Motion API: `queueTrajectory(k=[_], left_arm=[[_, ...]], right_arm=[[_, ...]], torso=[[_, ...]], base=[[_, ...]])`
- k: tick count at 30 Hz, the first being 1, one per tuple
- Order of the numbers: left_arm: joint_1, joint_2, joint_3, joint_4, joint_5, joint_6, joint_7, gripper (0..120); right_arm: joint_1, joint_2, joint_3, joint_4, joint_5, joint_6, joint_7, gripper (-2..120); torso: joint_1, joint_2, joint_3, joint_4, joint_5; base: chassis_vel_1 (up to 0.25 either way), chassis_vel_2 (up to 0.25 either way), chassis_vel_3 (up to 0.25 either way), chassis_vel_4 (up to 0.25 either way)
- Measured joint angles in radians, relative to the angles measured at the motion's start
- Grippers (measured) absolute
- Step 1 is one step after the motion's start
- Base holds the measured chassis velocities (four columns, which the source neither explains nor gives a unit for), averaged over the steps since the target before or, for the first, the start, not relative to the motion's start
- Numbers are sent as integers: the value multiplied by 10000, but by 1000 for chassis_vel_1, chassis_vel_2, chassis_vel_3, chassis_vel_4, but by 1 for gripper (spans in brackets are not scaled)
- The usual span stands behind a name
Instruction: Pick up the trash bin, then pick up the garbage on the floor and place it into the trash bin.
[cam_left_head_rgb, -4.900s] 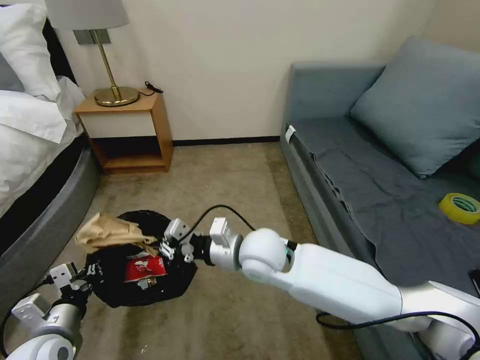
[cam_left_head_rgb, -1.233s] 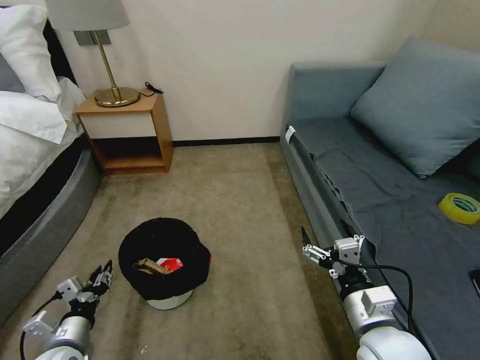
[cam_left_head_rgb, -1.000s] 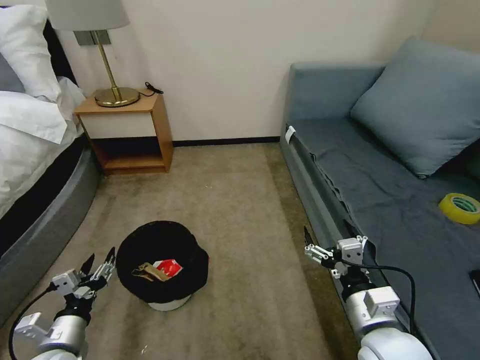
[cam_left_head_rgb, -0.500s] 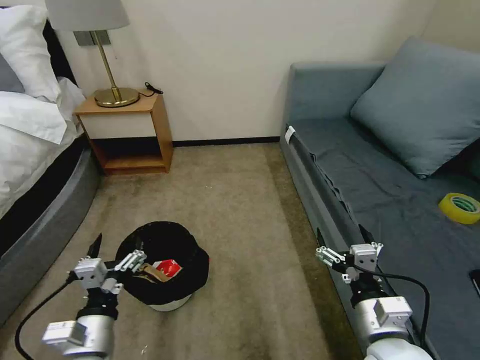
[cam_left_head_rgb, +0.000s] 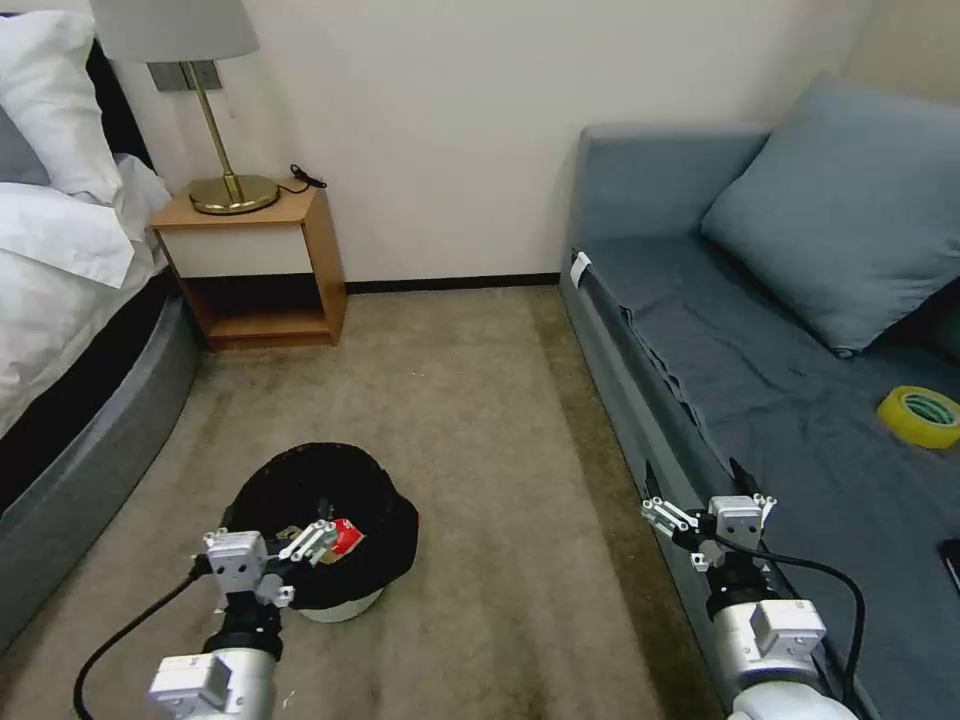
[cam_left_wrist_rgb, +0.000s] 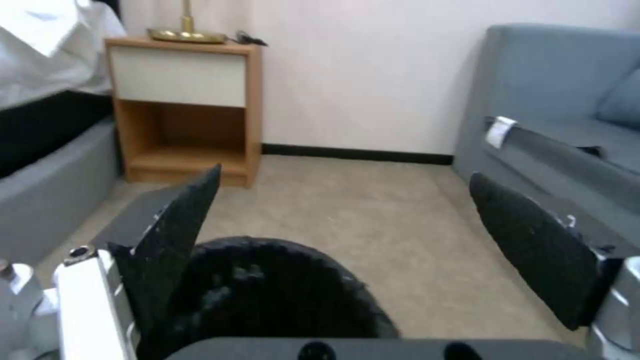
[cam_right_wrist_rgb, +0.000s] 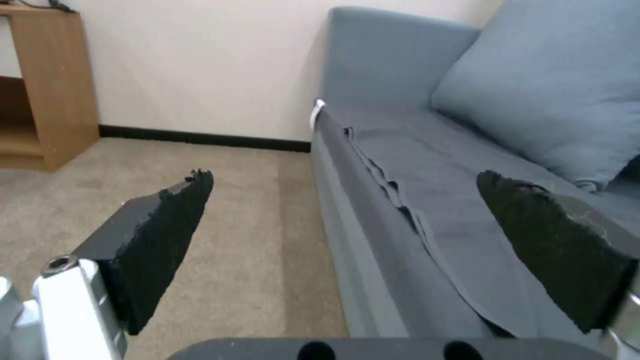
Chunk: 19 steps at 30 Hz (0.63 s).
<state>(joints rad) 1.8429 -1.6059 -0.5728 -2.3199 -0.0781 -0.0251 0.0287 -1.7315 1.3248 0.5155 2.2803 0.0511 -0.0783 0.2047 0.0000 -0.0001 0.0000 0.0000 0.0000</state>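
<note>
Left gripper (cam_left_head_rgb: 275, 520) hangs over the near rim of the trash bin (cam_left_head_rgb: 330, 500), its two black fingers (cam_left_wrist_rgb: 175, 235) spread wide and clasping nothing. One bin stands upright on the carpet (cam_left_head_rgb: 470, 420), black bag folded over its rim, white base showing below. Inside lie two visible pieces of garbage: a red-white packet (cam_left_head_rgb: 345, 534) and a tan scrap (cam_left_head_rgb: 292, 532) beside it. Right gripper (cam_left_head_rgb: 695, 480), likewise splayed wide and empty, sits at the sofa (cam_left_head_rgb: 760, 400) front edge, well apart from the bin. Open carpet runs between bin and sofa, and onward to the one nightstand (cam_left_head_rgb: 255, 265). One yellow tape roll (cam_left_head_rgb: 920, 415) rests on the sofa seat
</note>
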Motion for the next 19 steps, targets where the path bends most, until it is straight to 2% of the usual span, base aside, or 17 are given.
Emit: queueTrajectory(k=[6,19], left_arm=[[-50,10,339,32,62,31,-69,100],[-147,145,359,165,82,80,-67,100]], right_arm=[[48,2,27,-53,0,3,-19,100],[68,38,91,-124,-82,-40,-94,100]], torso=[[0,0,0,0,0],[0,0,0,0,0]], base=[[0,0,0,0],[0,0,0,0]])
